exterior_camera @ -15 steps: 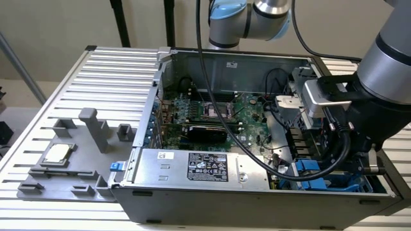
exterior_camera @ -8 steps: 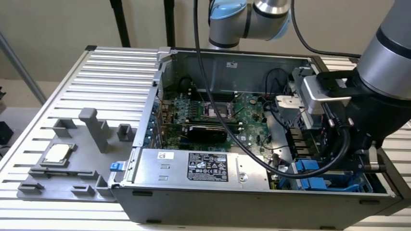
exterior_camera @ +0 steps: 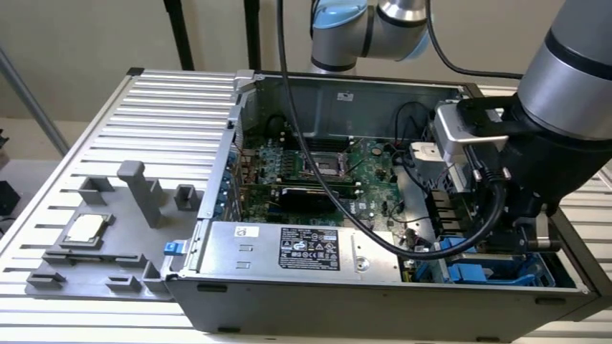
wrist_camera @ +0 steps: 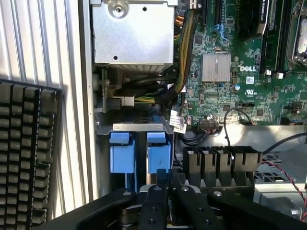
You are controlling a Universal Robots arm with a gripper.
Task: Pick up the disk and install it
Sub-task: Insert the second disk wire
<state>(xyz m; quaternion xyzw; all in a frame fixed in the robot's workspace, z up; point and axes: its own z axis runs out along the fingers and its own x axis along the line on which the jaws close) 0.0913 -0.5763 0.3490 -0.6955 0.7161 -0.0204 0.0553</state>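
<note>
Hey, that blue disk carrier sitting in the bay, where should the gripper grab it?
Grip the blue tab at the disk's exposed upper edge, coming straight down from above. The disk stands on edge in its bay, so just that edge is reachable.

The table (exterior_camera: 143,100) is a ribbed, light-grey metal surface of parallel slats. An open computer case (exterior_camera: 383,301) lies directly on it, toward the exterior view's right. A grey fixture plate (exterior_camera: 105,251) lies on the table just beside the case, at the exterior view's left, with upright grey blocks (exterior_camera: 143,190) on it. A black keyboard (wrist_camera: 26,153) rests on the slats beside the case wall.
</note>
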